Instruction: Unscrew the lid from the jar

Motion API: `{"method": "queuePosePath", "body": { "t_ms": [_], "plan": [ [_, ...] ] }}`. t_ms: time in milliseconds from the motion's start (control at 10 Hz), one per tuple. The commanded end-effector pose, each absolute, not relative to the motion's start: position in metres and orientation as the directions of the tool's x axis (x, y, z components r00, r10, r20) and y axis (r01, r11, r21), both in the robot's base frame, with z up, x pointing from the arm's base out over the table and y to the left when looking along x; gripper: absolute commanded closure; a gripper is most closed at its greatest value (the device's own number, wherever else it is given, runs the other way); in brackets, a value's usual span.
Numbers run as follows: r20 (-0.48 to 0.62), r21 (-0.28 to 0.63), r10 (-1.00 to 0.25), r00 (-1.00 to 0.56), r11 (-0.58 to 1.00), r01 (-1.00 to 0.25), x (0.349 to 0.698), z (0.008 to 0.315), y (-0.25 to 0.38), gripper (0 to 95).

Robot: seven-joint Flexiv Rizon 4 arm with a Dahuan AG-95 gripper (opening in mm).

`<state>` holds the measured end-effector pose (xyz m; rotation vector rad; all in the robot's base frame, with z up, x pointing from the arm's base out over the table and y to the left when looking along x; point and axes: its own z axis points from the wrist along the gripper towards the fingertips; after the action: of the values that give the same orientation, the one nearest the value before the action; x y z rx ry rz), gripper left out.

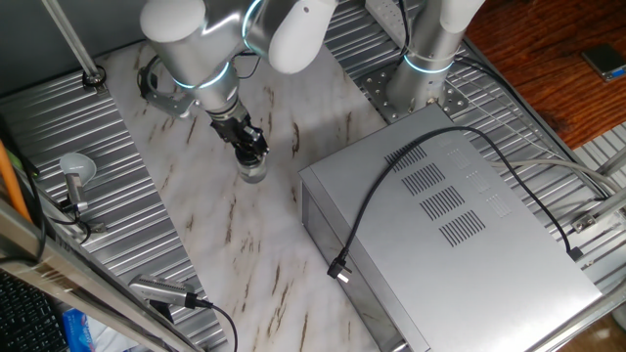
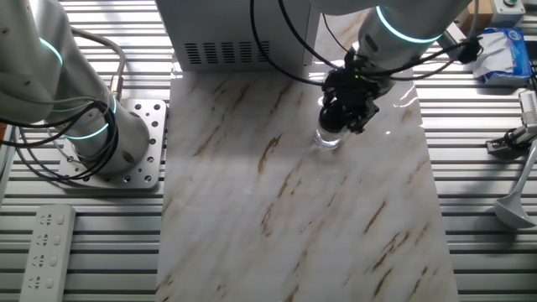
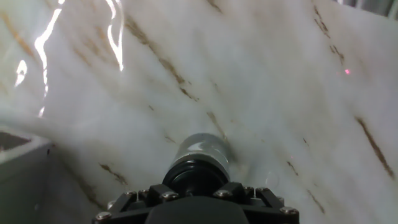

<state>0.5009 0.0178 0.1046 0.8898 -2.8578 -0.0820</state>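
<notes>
Setting: a white marble-veined slab lies on a ribbed metal bench; a large grey metal box with a black cable over it stands close beside the work.
Jar: the tiny clear jar hangs upright above the slab, about mid-width, directly under the arm's wrist.
Lid: the dark lid sits on the jar's top; in the hand view it shows as a black ring just beyond the hand's lower edge.
Fingers: the gripper is down over the jar's top. The fingertips have closed on the lid, and the jar is off the slab.
Relation: jar and lid lie in line with the hand's axis, close under it, the jar body protruding below.
Step, as I judge it: holding the jar up off the slab.
Doing it well: keep the hand centred and vertical over the lid, squeeze its rim only, not the glass-like wall, and twist without pressing sideways, since nothing but the hand holds the light jar and it may spin along.
</notes>
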Motion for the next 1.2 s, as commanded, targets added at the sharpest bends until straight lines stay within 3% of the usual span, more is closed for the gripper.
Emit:
{"method": "queuePosePath", "body": {
  "t_ms": [100, 600, 1200],
  "plan": [
    [0.116, 0.096, -0.673, -0.73, 0.74, -0.666, 0.5007, 0.1043, 0.0181, 38.0],
    [0.099, 0.103, -0.824, -0.558, 0.567, -0.817, 0.5007, 0.1043, 0.0181, 38.0],
    [0.107, 0.102, -0.911, -0.398, 0.408, -0.907, 0.5007, 0.104, 0.0182, 38.0]
  ]
}}
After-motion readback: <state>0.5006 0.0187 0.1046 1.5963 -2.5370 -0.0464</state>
